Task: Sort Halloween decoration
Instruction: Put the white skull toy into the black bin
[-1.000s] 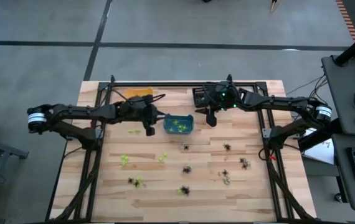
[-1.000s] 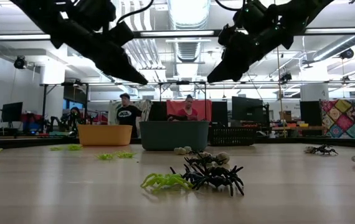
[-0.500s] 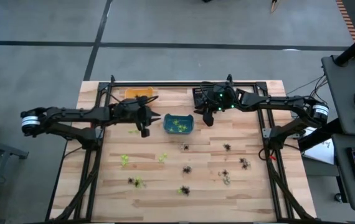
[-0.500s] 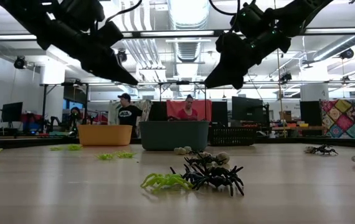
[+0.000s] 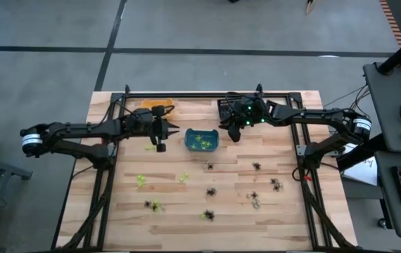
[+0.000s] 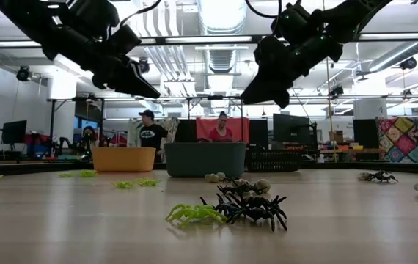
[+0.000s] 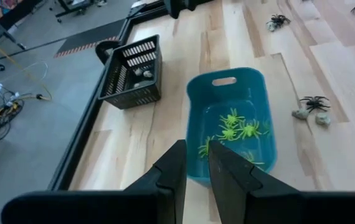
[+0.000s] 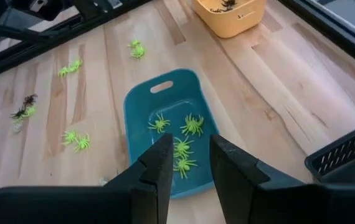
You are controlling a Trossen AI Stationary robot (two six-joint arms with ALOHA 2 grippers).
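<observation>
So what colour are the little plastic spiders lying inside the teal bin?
Lime green spiders; clearest in the right wrist view.

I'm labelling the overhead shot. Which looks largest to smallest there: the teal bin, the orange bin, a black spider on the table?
1. teal bin, fully visible.
2. orange bin, partly hidden by the left arm, so its rank against the teal bin is unsure.
3. black spider, far smaller.

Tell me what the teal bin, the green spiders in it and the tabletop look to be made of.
Teal bin: probably moulded plastic, smooth with a slight sheen, one even colour, handle slot cut in one end wall.
Green spiders: likely plastic, uniform lime, thin stiff legs.
Tabletop: wood, pale joined planks with visible grain and seams, apparently matte.
</observation>
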